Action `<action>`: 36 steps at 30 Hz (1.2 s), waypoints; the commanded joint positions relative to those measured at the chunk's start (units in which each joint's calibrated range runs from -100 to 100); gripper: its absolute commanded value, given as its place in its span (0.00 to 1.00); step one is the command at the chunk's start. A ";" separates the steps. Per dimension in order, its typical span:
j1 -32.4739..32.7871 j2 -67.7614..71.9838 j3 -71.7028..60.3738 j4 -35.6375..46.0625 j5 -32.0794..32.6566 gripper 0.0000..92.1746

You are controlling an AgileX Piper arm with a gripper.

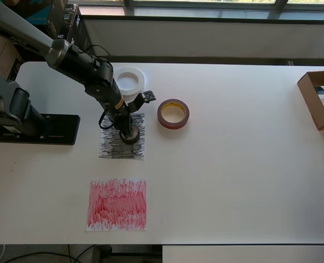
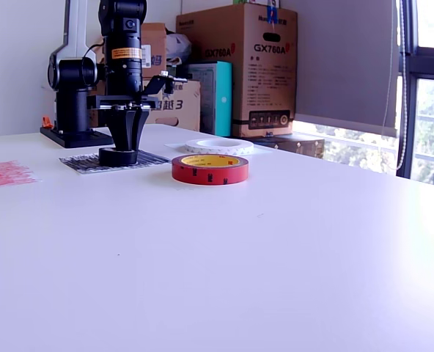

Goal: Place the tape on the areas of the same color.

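A small black tape roll (image 1: 130,136) (image 2: 118,156) lies flat on the black scribbled sheet (image 1: 113,148) (image 2: 81,163). My gripper (image 1: 128,130) (image 2: 126,145) points straight down onto it, its fingers drawn close together at the roll's rim. The dark red tape roll (image 1: 173,113) (image 2: 210,169) with a yellowish core lies on bare table, to the overhead view's right of the black sheet. Behind the gripper, the wide white tape ring (image 1: 129,80) (image 2: 218,146) rests on a faint white sheet (image 2: 177,147). The red scribbled sheet (image 1: 117,204) (image 2: 4,174) lies bare near the table's front edge.
The arm's black base (image 1: 36,129) is clamped at the overhead view's left. An open cardboard box (image 1: 319,98) sits at the right table edge. Stacked cartons (image 2: 239,66) stand behind the table, which ends close below the red sheet.
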 commanded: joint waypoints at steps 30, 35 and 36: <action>0.04 -4.82 3.69 0.27 2.67 0.00; 0.43 -4.82 3.69 0.36 2.26 0.08; 0.43 -4.82 3.69 0.36 2.26 0.14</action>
